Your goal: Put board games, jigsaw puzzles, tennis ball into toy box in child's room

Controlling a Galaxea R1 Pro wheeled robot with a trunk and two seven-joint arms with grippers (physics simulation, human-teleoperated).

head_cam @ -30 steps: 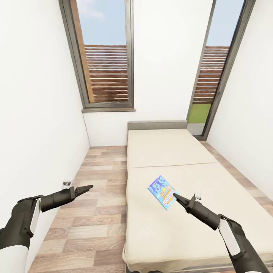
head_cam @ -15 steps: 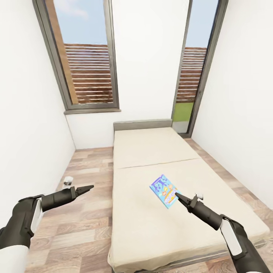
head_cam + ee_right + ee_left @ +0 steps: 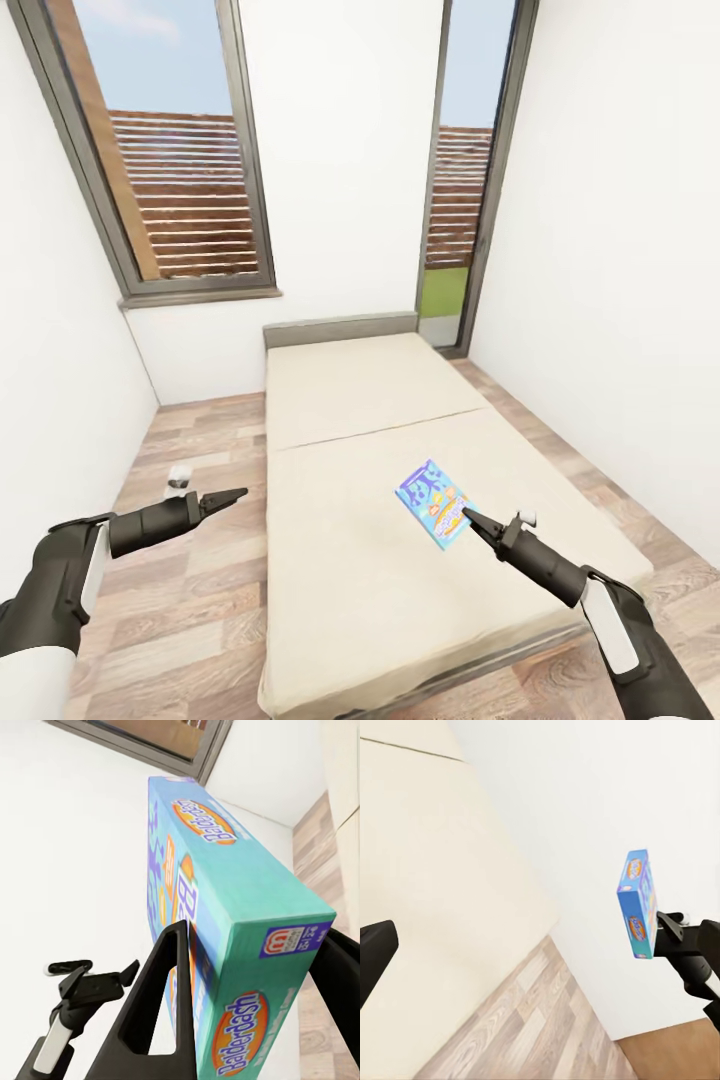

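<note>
Right gripper [image 3: 466, 516] is clamped on one blue board game [image 3: 433, 504], held above the bed [image 3: 380, 560]. Left gripper [image 3: 232, 495] is seen open, empty, over wood-plank floor [image 3: 190, 620]. Two windows [image 3: 175, 170] are counted in white walls.

Non-task scene: wood-plank floor [image 3: 200, 600] from 6 to 9 o'clock and again along the 4 o'clock edge. White walls [image 3: 340, 170] on three sides. Dark-framed window [image 3: 170, 180] at 11 o'clock, slatted wooden fence [image 3: 190, 190] and blue sky behind it. Tall narrow glazed door [image 3: 455, 190] at 1 o'clock, green grass [image 3: 442, 292] low in its pane. Small pale part of the left arm's wrist at 8 o'clock
</note>
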